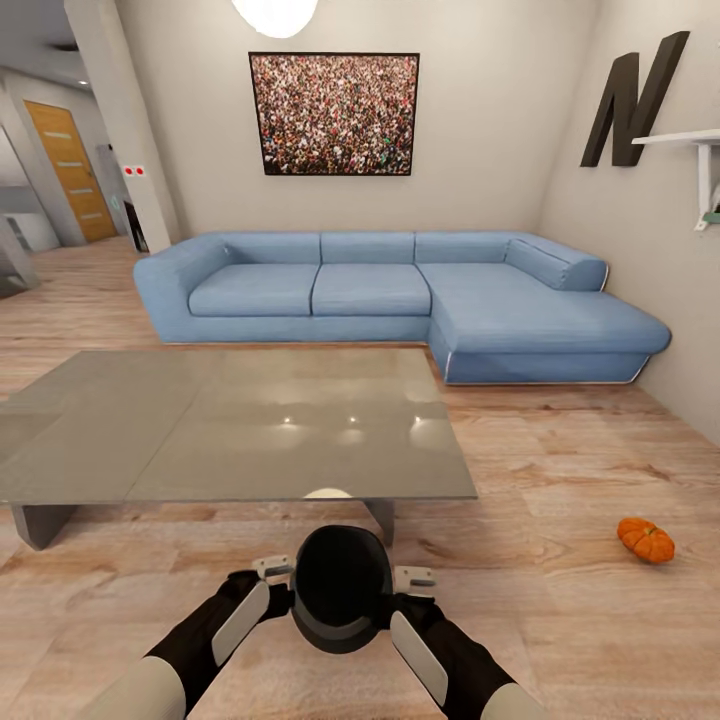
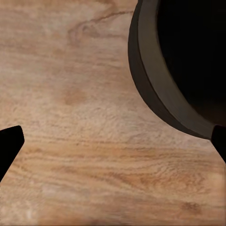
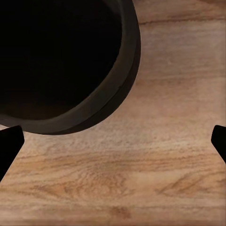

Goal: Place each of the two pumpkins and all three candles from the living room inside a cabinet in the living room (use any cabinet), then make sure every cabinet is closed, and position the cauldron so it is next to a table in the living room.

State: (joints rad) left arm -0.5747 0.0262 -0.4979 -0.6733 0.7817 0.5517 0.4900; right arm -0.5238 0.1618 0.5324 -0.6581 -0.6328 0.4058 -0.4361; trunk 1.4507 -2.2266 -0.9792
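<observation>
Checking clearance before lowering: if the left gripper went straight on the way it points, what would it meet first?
Most likely the wooden floor; the left gripper points down at bare boards, with the cauldron off to one side.

- A black cauldron [image 1: 340, 588] sits between the robot's two grippers, just short of the near edge of a low table [image 1: 120, 440] with a glossy grey top.
- The left gripper [image 1: 272, 572] and right gripper [image 1: 412, 579] flank the pot's sides; whether their fingers press it cannot be told.
- A small orange pumpkin [image 1: 646, 540] lies on the wood floor [image 1: 560, 470], well to the right of the table.
- A blue corner sofa [image 1: 400, 295] lines the far wall beneath a framed crowd picture [image 1: 334, 114].
- A large dark letter N [image 1: 633, 98] hangs on the right wall, beside a white shelf [image 1: 690, 140].
</observation>
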